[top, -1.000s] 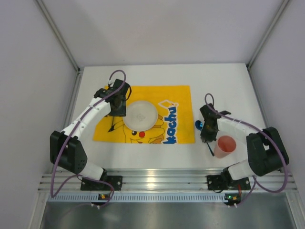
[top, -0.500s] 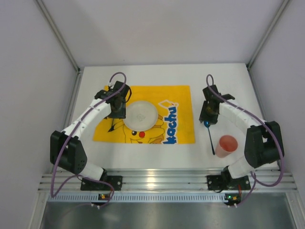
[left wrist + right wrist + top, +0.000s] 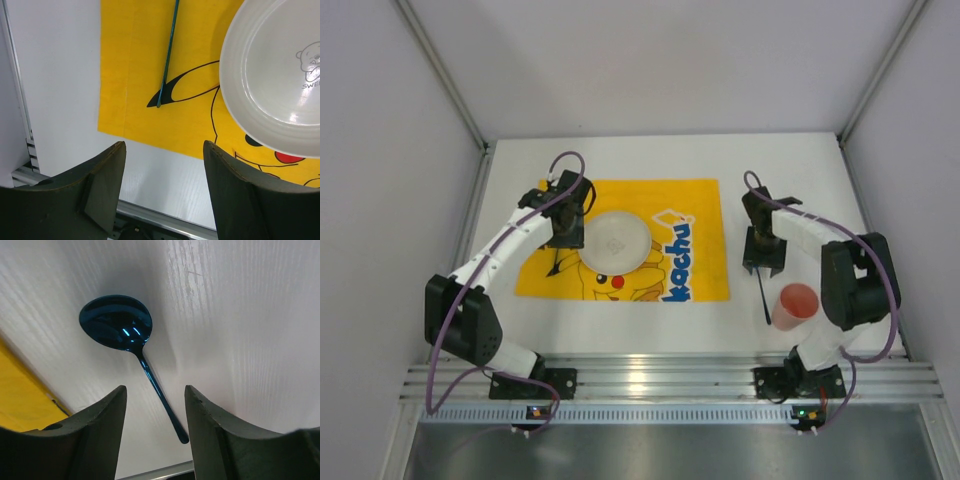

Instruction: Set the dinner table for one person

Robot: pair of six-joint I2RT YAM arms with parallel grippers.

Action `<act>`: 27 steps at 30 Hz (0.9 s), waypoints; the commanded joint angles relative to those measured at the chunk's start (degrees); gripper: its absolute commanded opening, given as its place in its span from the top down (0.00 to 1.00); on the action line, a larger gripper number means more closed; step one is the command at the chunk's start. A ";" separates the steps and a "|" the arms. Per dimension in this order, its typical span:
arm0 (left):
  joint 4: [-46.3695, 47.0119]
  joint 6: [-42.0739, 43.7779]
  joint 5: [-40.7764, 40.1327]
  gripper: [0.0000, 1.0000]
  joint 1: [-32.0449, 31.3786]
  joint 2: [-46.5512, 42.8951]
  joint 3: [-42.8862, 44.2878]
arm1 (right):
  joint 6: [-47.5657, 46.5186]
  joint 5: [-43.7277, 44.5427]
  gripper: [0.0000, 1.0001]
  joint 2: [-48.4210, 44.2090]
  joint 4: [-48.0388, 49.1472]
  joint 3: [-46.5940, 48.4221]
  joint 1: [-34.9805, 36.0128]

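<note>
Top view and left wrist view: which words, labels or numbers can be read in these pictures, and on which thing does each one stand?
"kachu": blue letters on the yellow cloth, top view; nothing more of the word can be read.
"SWE": grey print beside a small drawing on the plate, left wrist view; cut off at the picture's edge.
The plate's print is too small to read in the top view.
No text shows on the spoon or the cup.

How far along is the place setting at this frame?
Nearly done, it seems: the yellow cloth is laid with the plate on it, and a thin blue utensil lies left of the plate. The spoon and pink cup sit on the bare dinner table. The left gripper and right gripper are open and empty. Probably only tidying remains.
</note>
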 commanded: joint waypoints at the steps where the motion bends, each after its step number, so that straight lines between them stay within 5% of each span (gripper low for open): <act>1: 0.72 -0.11 -1.40 0.31 -0.13 -2.09 -0.11 | -2.06 -1.96 0.49 2.35 1.62 -0.87 -1.38; 9: 0.46 0.15 -2.10 0.31 -0.13 -1.65 0.06 | -3.64 -7.40 0.55 7.54 7.41 -4.20 -3.31; 14: 0.19 -0.02 -2.54 0.32 -0.13 -1.47 -0.29 | -3.64 -9.52 0.86 9.30 11.37 -6.67 -3.40; 18: 0.19 -0.11 -2.80 0.31 -0.13 -1.38 -0.73 | -4.43 -9.26 1.00 10.35 11.11 -5.00 -3.40; 27: -0.16 -0.64 -2.63 0.31 -0.13 -2.26 -0.03 | -7.15 -1.09 1.00 6.14 0.67 7.81 -1.92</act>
